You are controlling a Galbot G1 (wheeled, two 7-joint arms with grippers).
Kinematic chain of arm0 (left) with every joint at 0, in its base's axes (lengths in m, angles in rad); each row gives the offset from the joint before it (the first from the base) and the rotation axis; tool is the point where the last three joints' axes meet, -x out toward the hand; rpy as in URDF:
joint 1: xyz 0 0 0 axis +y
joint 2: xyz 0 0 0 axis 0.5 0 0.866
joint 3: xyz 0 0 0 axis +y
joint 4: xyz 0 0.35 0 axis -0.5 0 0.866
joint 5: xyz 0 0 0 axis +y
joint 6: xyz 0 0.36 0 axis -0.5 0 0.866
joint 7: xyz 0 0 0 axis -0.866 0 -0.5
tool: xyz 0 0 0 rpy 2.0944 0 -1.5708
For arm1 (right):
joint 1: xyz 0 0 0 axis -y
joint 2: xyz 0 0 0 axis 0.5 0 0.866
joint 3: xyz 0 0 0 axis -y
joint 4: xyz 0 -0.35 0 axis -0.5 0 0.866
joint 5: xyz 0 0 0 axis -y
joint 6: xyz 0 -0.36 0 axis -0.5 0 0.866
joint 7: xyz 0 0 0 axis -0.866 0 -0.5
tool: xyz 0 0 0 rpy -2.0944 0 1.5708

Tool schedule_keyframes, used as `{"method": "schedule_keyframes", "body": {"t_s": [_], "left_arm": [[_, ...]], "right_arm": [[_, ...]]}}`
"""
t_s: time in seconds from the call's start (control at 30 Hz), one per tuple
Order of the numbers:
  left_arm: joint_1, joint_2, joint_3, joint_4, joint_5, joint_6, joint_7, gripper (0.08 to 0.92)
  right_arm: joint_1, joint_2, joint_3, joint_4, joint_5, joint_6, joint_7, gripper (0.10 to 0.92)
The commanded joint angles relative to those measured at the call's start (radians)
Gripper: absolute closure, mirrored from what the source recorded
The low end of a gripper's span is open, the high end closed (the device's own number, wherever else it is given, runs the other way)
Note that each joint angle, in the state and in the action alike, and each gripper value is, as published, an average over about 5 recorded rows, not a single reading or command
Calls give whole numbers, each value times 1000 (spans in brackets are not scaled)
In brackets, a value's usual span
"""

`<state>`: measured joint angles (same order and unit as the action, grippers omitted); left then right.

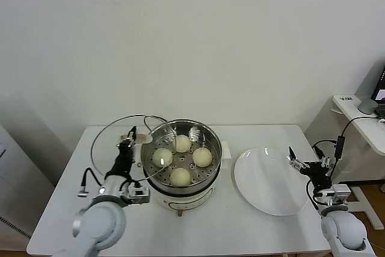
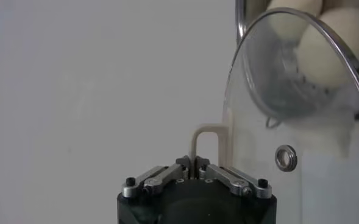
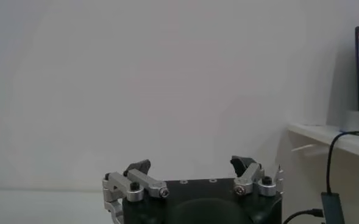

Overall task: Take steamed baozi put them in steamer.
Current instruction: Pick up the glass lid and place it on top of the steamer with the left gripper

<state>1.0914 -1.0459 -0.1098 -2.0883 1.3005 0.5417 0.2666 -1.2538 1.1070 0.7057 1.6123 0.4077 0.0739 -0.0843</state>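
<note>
White table (image 1: 240,233) against a plain wall: four cream-white dome-shaped steamed baozi (image 1: 181,159) are sitting inside the shiny round steel steamer (image 1: 212,139). Left gripper (image 1: 127,144) is pinching the round glass lid's white handle (image 2: 207,141), tilting it aside; right gripper (image 1: 296,162) is idling spread beside the flat white plate (image 1: 271,185).

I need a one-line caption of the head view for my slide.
Four baozi sit in the steamer; the left gripper holds the glass lid by its handle; the right gripper is open beside the empty plate.
</note>
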Motion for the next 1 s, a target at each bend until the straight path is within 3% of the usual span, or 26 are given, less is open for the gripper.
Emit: {"method": "schedule_keyframes", "body": {"t_s": [0.03, 1.0], "left_arm": [[-117, -71, 161, 39, 58, 71, 23, 889], [-160, -192, 277, 140, 112, 69, 1, 889]], "right_arm": [[9, 2, -7, -5, -4, 0, 1, 203], [33, 24, -29, -30, -23, -1, 3, 203]]}}
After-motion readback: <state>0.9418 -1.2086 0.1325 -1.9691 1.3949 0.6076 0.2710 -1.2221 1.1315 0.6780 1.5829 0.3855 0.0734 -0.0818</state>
